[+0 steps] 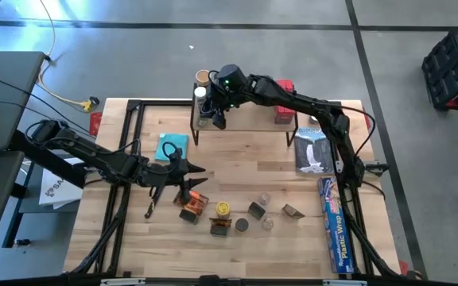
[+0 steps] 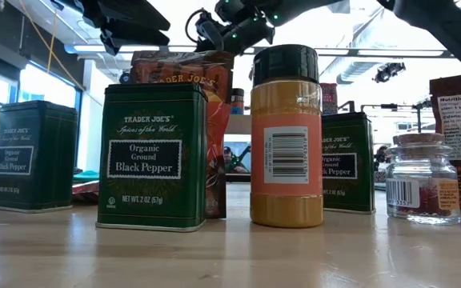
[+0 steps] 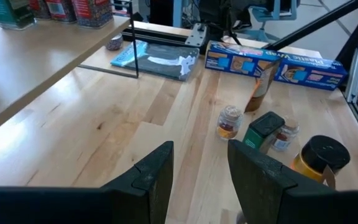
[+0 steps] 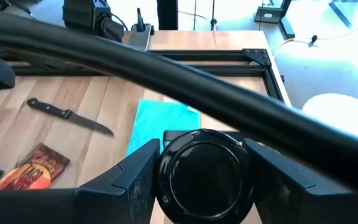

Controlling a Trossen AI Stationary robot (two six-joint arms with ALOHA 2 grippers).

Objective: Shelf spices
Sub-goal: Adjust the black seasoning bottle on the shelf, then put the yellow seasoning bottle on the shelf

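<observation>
Shelf (image 1: 249, 121): far side of table (image 1: 237, 163), holding jars at its left end and a red box (image 1: 284, 111) at its right.
Right gripper (image 1: 215, 119): over shelf's left end, fingers around a black-lidded jar (image 4: 205, 175).
Left gripper (image 1: 199, 170): mid-table, fingers apart, empty.
Loose spices: pepper tins (image 2: 152, 156), yellow jar (image 2: 286, 136), small glass jars (image 3: 229, 121), orange packet (image 4: 32, 167), near front.
Others: knife (image 4: 69, 116), teal cloth (image 1: 171, 146), plastic-wrap box (image 1: 333, 225).
Surface: light wood; grey floor.

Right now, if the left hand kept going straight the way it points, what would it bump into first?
Probably the dark packet or plastic-wrap box at the table's right edge, straight ahead of the open left hand; bare wooden tabletop lies between, though depth is uncertain.
</observation>
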